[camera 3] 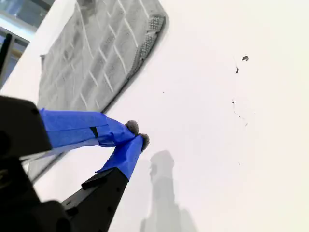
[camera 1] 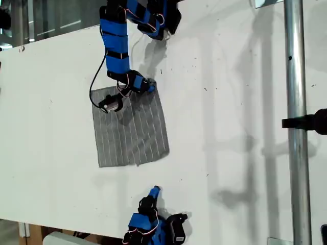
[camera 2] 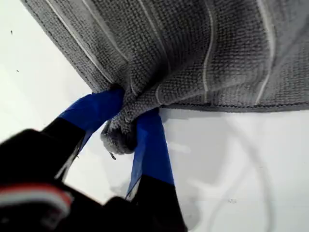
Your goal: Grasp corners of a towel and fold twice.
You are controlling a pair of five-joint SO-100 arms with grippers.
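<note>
The grey, roughly square soft cloth with thin white stripes, our towel (camera 1: 131,128), lies spread on the white table (camera 1: 230,127), a little toward the exterior view's left of the table's middle. It is mostly flat, with its striped face up and slight ripples across the fabric. In the first wrist view the towel (camera 2: 193,53) fills the far part of the frame, and one of its corners (camera 2: 118,133) is bunched into a small wad.

That wad sits between the blue-taped fingers (camera 2: 152,145) of my first gripper (camera 2: 123,130), which are closed tight on the cloth, one on each side of the pinched corner. In the exterior view, my first gripper (camera 1: 145,87) meets the towel at its far edge, toward the exterior view's right end of that edge. Its blue and black arm (camera 1: 116,43) reaches down from the top of the exterior view, bent at the wrist so the gripper lies low against the cloth.

My second gripper (camera 1: 155,192) rests near the bottom of the exterior view, apart from the towel's near edge, over bare table, its arm folded low. In the second wrist view its blue-taped fingers (camera 3: 120,133) come together at the tips (camera 3: 136,135) with nothing between them, and the towel (camera 3: 96,58) lies beyond, untouched.

A grey metal pole (camera 1: 296,122) stands upright at the exterior view's right.
</note>
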